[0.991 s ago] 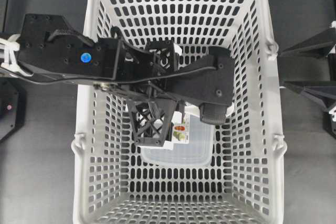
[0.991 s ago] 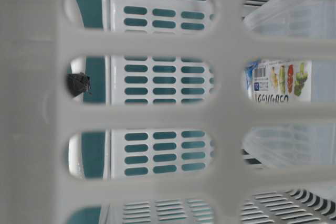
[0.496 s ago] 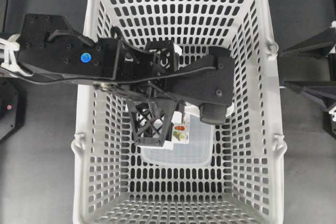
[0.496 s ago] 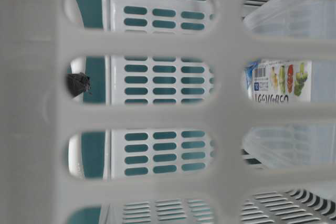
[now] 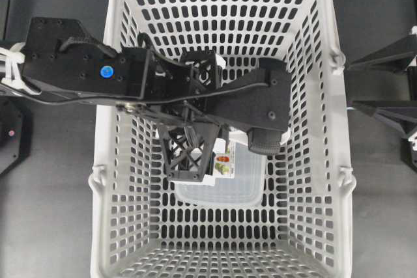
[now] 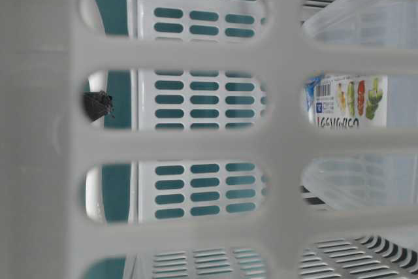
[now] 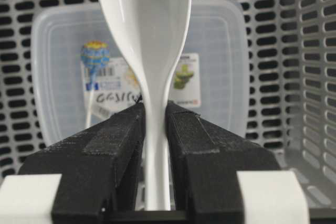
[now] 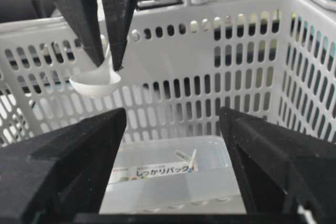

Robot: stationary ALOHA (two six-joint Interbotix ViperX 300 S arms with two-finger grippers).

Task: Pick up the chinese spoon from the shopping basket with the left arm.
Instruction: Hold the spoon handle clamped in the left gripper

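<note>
"Where is the small shiny white soup spoon (image 7: 147, 51)?"

"My left black pincer (image 7: 155, 129) pinches its handle, above the grey slotted plastic basket's (image 5: 313, 161) floor. I think I lift next."

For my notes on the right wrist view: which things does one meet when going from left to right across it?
Left gripper holding the chinese spoon → clear food box on the floor → right wall of the shopping basket.

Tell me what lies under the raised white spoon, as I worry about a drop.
Below the glossy white soup spoon, held in the left gripper, lies a clear lidded food box with a lollipop on it, on the grey slotted basket floor. The spoon hides the box's middle.
</note>
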